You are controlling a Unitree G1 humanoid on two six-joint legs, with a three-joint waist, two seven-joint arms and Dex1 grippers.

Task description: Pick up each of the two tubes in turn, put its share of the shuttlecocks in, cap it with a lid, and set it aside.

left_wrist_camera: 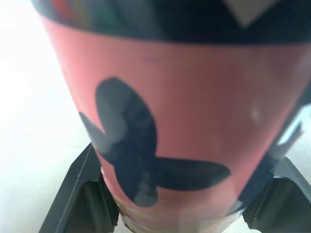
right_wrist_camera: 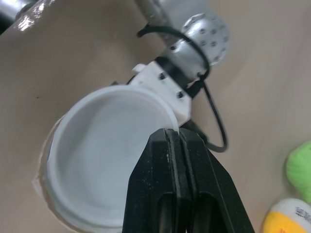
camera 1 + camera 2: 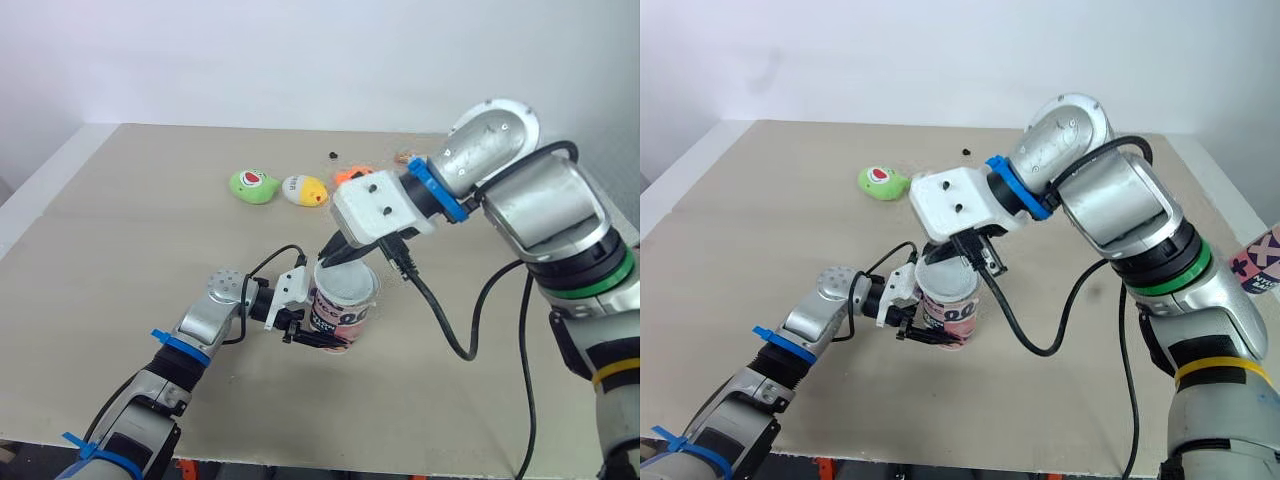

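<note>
- A broad beige table (image 3: 130, 230) fills the scene, seen from above.
- An upright pink tube (image 3: 345, 312) with black butterfly-like markings and a dark band stands on the near middle of the table.
- The left gripper (image 3: 318, 336) reaches in from the robot's left. Its two black fingers (image 1: 80, 194) press against opposite sides of the tube's lower part, clasping it.
- A white plastic lid (image 2: 97, 160), round and shallow with a raised rim, sits on the tube's top.
- The right gripper (image 2: 170, 140) comes down from above with its fingers pinched together on the lid's rim.
- Three soft-looking shuttlecocks lie in a row well beyond the tube: a green shuttlecock (image 3: 254, 186), just beside it a yellow-and-white shuttlecock (image 3: 305, 190), then an orange shuttlecock (image 3: 352, 176), partly hidden by the right arm.
- A small black speck (image 3: 332, 155) lies farther back.
- At the far right edge is what seems to be a second pink tube with dark crosses (image 3: 1262, 262), cut off by the picture's border.
</note>
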